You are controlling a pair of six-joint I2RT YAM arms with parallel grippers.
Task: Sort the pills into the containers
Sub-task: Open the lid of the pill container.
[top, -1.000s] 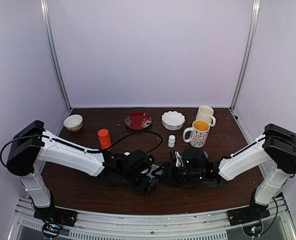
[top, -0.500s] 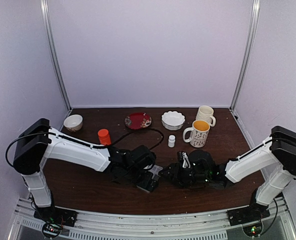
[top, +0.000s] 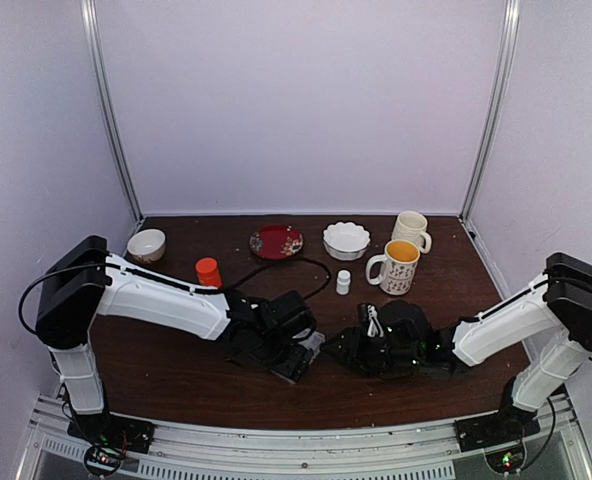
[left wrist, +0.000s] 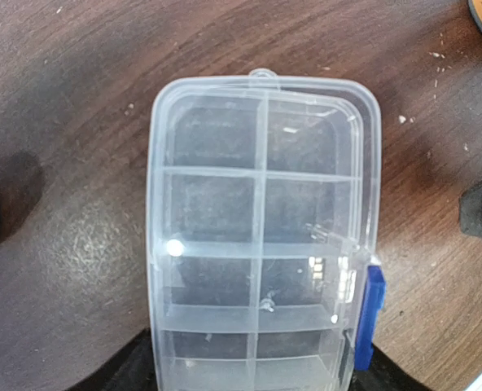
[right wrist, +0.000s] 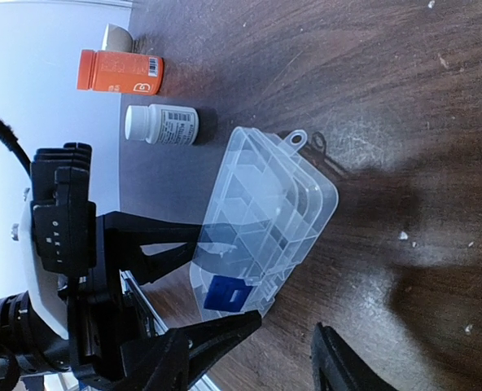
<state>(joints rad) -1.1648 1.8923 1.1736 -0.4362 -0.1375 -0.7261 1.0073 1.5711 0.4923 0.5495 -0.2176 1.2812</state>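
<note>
The clear pill box (left wrist: 261,236) lies flat on the dark wood with its lid down and its blue latch (left wrist: 370,314) on the right side. Its containers are two rows of small cells. My left gripper (left wrist: 261,383) straddles the box's near end, with its fingers (left wrist: 131,366) against both long sides. In the right wrist view the box (right wrist: 261,216) lies just beyond my right gripper (right wrist: 290,330), which is open and empty, with one fingertip of my left gripper right under the latch. Tiny whitish specks lie loose on the wood (right wrist: 403,235). In the top view both grippers meet near the table's front middle (top: 316,352).
An orange bottle (top: 208,271) and a small white bottle (top: 343,282) stand behind the grippers. Two mugs (top: 396,266), a white scalloped bowl (top: 346,240), a red plate (top: 276,241) and a small bowl (top: 146,245) line the back. A black cable (top: 286,262) loops across the middle.
The left gripper has stayed over the box, and its fingers have narrowed onto the box's sides. The right gripper has shifted slightly right and stayed open.
</note>
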